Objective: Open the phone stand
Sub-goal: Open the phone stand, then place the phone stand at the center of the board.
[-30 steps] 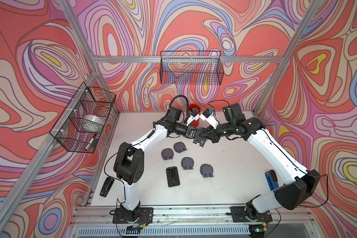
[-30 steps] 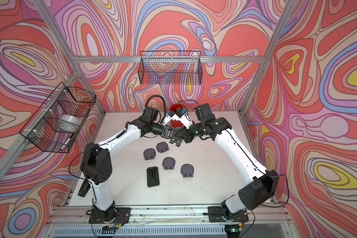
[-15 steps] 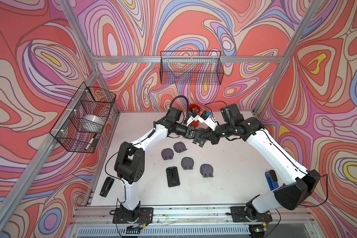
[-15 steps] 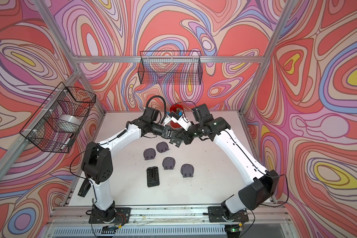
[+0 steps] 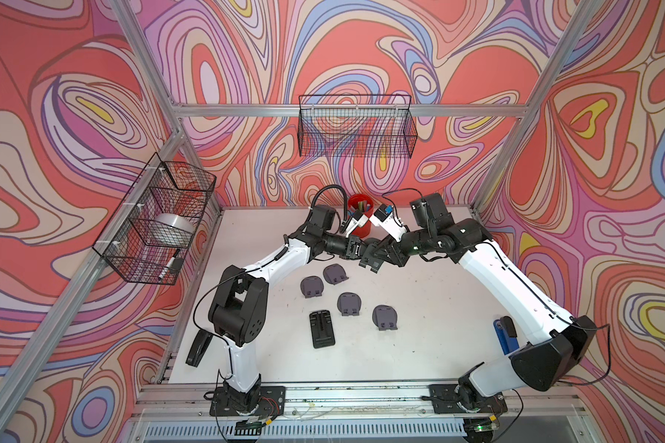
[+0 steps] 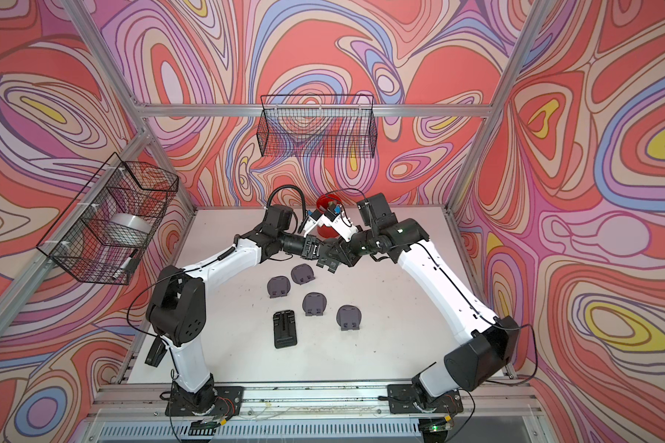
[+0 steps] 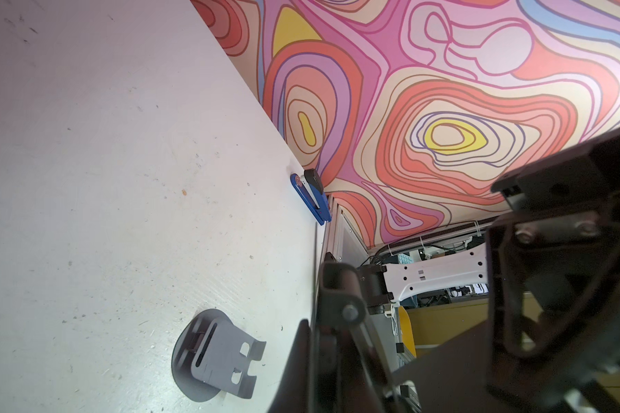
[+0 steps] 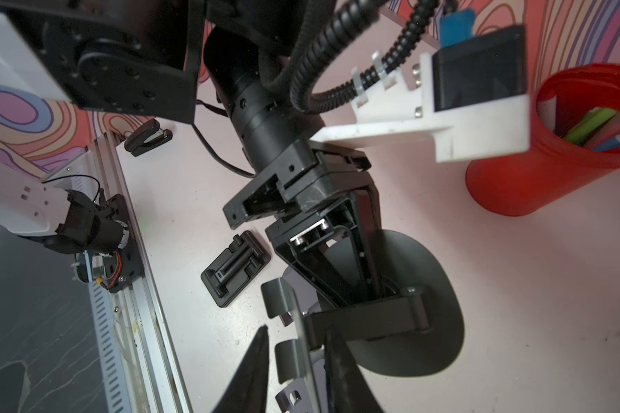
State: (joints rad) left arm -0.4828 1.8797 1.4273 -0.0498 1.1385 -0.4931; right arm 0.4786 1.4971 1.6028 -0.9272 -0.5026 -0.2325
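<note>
One phone stand (image 8: pixel 426 286) hangs above the table (image 8: pixel 516 286), clamped in the left pincer (image 8: pixel 364 296); the right pincer (image 8: pixel 298 332) gapes astride its cradle plate (image 8: pixel 290 357); best close squarely, then lever gently.

White arm shells (image 5: pixel 273 260), black joints (image 5: pixel 239 307), ribbed black cable (image 8: pixel 337 28).

right gripper (image 8: pixel 297 330) fingers (image 8: pixel 251 372) newly parted around phone stand (image 8: pixel 426 321) plate, right arm (image 5: pixel 496 276) nudged toward left arm (image 5: pixel 277 261)
</note>
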